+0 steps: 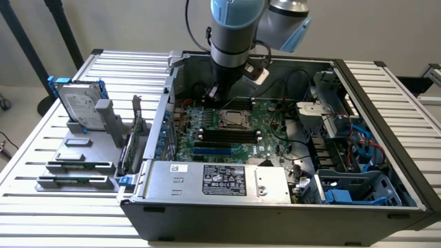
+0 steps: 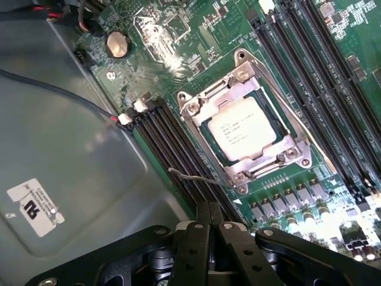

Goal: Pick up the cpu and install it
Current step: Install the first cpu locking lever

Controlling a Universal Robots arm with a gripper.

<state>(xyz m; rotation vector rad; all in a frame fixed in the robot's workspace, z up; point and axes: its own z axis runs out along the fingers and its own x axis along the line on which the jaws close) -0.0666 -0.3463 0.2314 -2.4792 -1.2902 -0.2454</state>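
One cpu [image 2: 241, 128] seated in its socket mid-motherboard [image 2: 119, 74], under one metal retention frame [image 2: 196, 108], two banks of dark memory slots [image 2: 172, 149] flanking it, one coin cell [image 2: 118, 43] near the board's edge, gripper [image 2: 209, 208] pinched shut, empty, over one bank.

A silver-grey cpu [image 2: 243, 128] with dark printed lettering, ringed by a bright metal frame [image 2: 191, 107], stands out against the green motherboard [image 2: 208, 36] and its black memory slots [image 2: 172, 143]. The black gripper [image 2: 209, 205] and the grey, pale-blue-capped arm [image 1: 234, 41] contrast with the dark grey computer case [image 1: 276, 219], whose silver power supply [image 1: 172, 181] carries a black label with white print [image 1: 224, 180]. Outside, a silver hard drive [image 1: 77, 101] in a blue bracket [image 1: 61, 82] rests on grey holders over the white table [image 1: 62, 212], striped by its slats.
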